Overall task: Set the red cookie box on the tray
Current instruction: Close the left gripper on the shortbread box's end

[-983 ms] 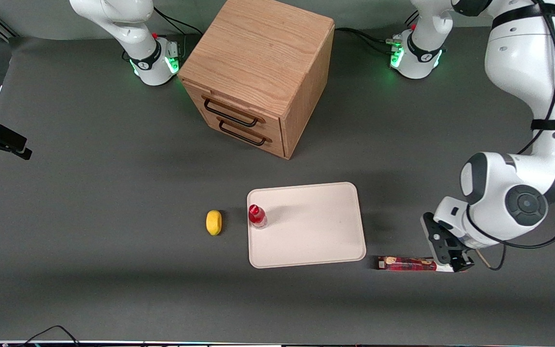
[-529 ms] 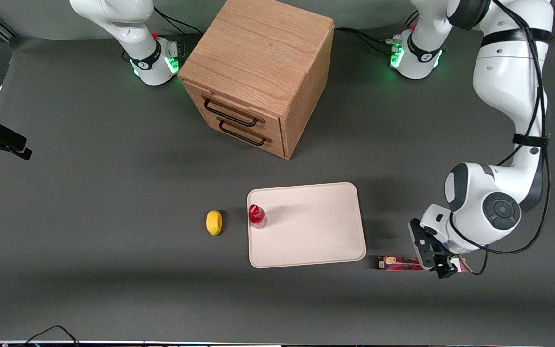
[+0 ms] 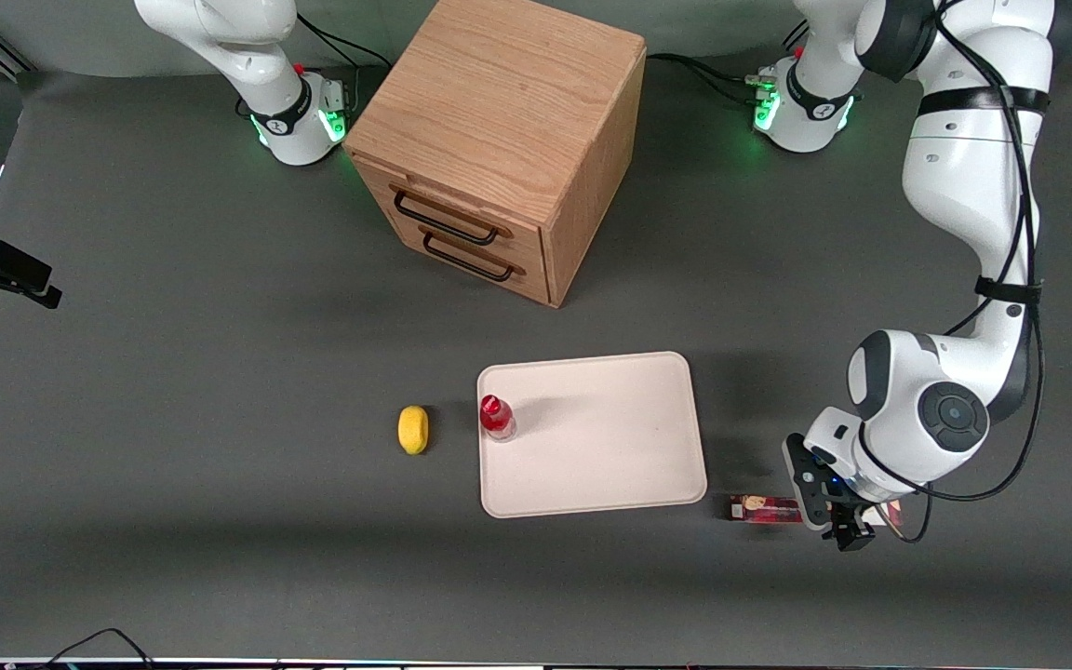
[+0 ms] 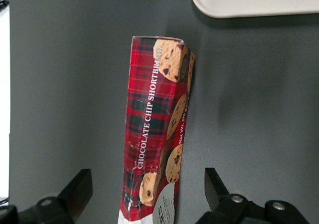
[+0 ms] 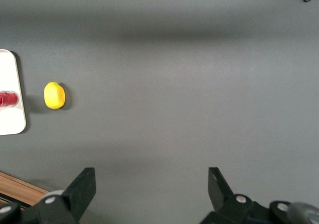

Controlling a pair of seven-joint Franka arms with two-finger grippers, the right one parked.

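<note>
The tool (image 3: 832, 510) sits low over the red cookie box (image 3: 765, 510) in the lower right of the front view, fingers (image 4: 76, 191) spread wide, one on each side of the carton's white end and clear of it. The box lies flat on the grey desk (image 3: 220, 372), long and narrow, its tartan face and cookie pictures up, the words "chocolate chip shortbread" readable in the wrist view. It rests just beside the tray's (image 3: 610, 465) corner, apart from it, toward the working arm's end of the desk and a little nearer the front camera than the tray's near edge. The tray, pale beige, sits mid-frame with a small red-capped bottle (image 3: 496, 417) standing at one edge. A yellow lemon (image 3: 413, 429) lies just off that edge on the desk. In the upper centre, the wooden drawer cabinet (image 3: 499, 140) stands with both drawers closed.
</note>
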